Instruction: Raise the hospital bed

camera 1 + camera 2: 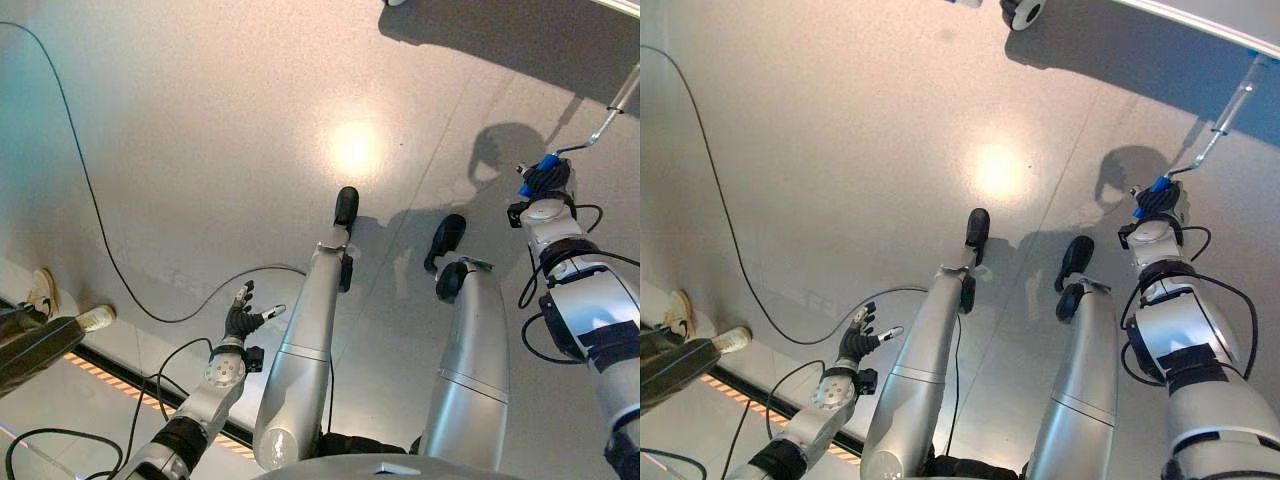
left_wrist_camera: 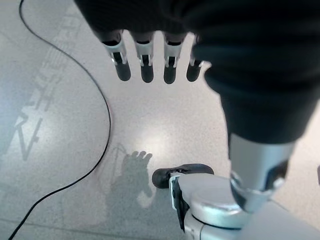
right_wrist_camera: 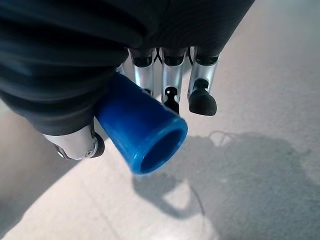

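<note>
Two hands visible from the head camera. Left eye view: right hand (image 1: 545,180) up at right, fingers curled round blue crank grip (image 1: 546,163); silver crank rod (image 1: 608,116) running from grip up toward top right edge. Left hand (image 1: 243,317) low at left over grey floor (image 1: 200,150), fingers spread and relaxed, holding nothing, well apart from crank. Person's shoe (image 1: 95,318) and second shoe (image 1: 42,293) at far left edge.

Right eye view: same layout. Right hand (image 1: 1157,203) clamped on blue grip (image 1: 1157,186), rod (image 1: 1225,117) angling up to pale bed frame edge (image 1: 1200,22) along top right. Bed caster wheel (image 1: 1024,11) at top edge. Left hand (image 1: 858,338) open, idle, low left.

Left wrist view: left fingers (image 2: 146,67) straight in a row, slightly parted, nothing between them; floor past them.

Right wrist view: blue grip (image 3: 142,131) seen end-on as hollow tube, tucked under palm cover, fingers (image 3: 201,97) wrapped over it, thumb (image 3: 80,146) alongside. Floor behind.
</note>
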